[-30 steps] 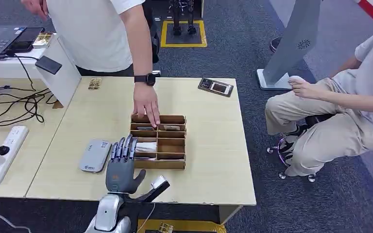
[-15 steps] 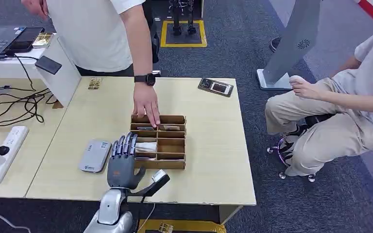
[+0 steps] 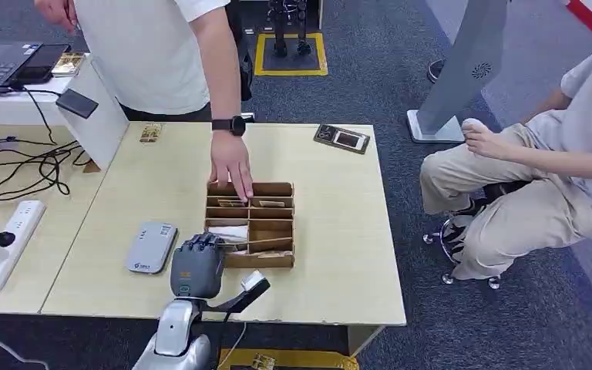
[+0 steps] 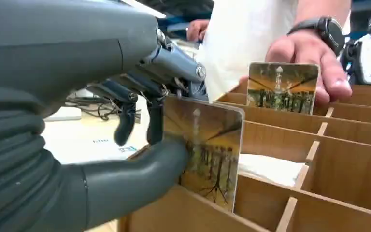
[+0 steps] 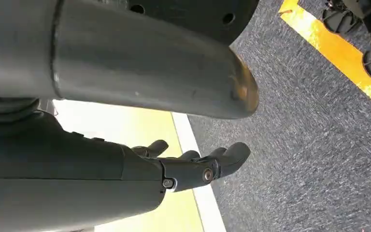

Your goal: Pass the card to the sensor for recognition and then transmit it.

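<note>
Picture-printed yellow-brown card (image 4: 206, 147) pinched upright between grey left hand (image 4: 140, 121) thumb and dark fingers, over compartmented wooden box (image 3: 250, 225) (steadied by a person's hand (image 3: 232, 165)), right hand (image 5: 193, 164) hanging, fingers loosely apart, nothing held.

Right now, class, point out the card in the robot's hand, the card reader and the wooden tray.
card (image 4: 207, 145), left wrist view, middle of its printed face
card reader (image 3: 151, 247), head view, centre of its grey top
wooden tray (image 3: 282, 261), head view, near wall

Card reader (image 3: 151, 247) lies left of the divided box (image 3: 271, 225) (mid-table); phone (image 3: 342, 139) behind, right.
</note>
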